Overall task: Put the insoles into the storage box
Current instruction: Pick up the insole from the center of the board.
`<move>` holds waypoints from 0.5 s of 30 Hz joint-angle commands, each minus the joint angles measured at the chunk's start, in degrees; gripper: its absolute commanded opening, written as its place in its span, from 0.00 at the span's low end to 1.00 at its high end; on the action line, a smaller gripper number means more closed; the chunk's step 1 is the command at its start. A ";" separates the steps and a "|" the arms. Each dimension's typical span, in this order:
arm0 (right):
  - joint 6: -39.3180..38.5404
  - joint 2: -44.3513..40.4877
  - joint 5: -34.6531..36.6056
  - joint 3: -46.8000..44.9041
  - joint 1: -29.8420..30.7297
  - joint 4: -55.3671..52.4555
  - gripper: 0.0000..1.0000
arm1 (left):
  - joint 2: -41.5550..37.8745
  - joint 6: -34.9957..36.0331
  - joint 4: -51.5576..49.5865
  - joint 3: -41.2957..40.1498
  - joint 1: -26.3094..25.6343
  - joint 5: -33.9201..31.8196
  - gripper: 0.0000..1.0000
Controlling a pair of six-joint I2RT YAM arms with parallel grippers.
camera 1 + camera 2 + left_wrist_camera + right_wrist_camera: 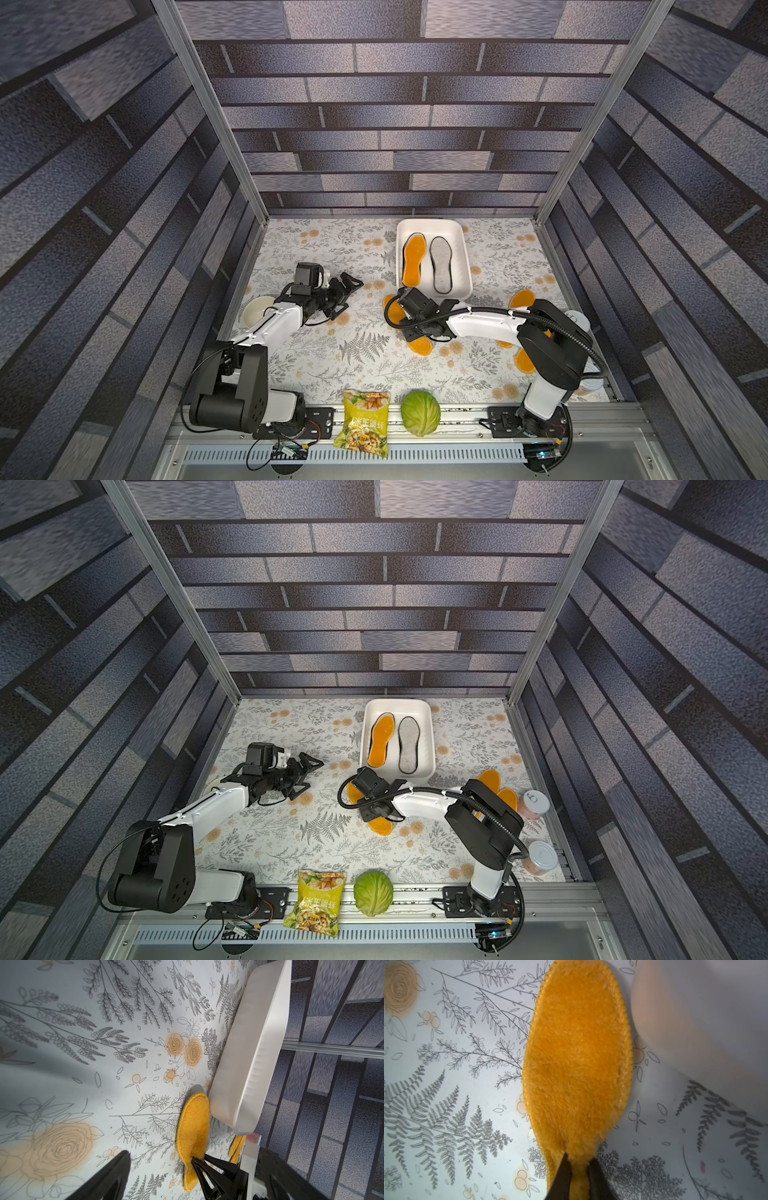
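Fuzzy orange foot-shaped insole (577, 1064) on floral table (332, 365), just beside white rectangular plastic storage box (430, 223) — right gripper (578, 1157) clamped on it. Left gripper (351, 294) spread, empty. Boxed on top: orange insole (414, 259), light grey insole (441, 264). Two more orange insoles (490, 779) outside — unfinished.

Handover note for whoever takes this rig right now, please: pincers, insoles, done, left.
Left pincer: open, empty, above the table.
Right pincer: shut on the pinched orange insole, which lies on the table beside the storage box.
Done: boxed orange insole and grey insole lie side by side inside.
Left: the pinched one, plus spare orange insoles partly under the right arm.
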 commanded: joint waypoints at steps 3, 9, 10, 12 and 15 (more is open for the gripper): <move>-0.18 -0.50 0.86 0.51 0.59 -0.58 0.13 | 0.34 -0.12 0.41 -0.67 0.17 1.10 1.00; -0.67 -2.94 0.50 -0.58 0.59 1.15 0.11 | 0.25 -0.06 0.42 -0.79 0.35 1.19 1.00; -0.81 -3.36 0.42 -0.76 0.62 1.42 0.11 | 0.25 -0.08 0.41 -0.77 0.44 1.19 1.00; -1.00 -4.35 0.20 -1.16 0.58 2.03 0.10 | 0.25 -0.01 0.44 -0.86 0.57 1.25 1.00; -1.40 -5.86 -0.19 -1.59 0.57 2.67 0.09 | 0.07 -0.05 0.42 -0.94 0.72 1.27 1.00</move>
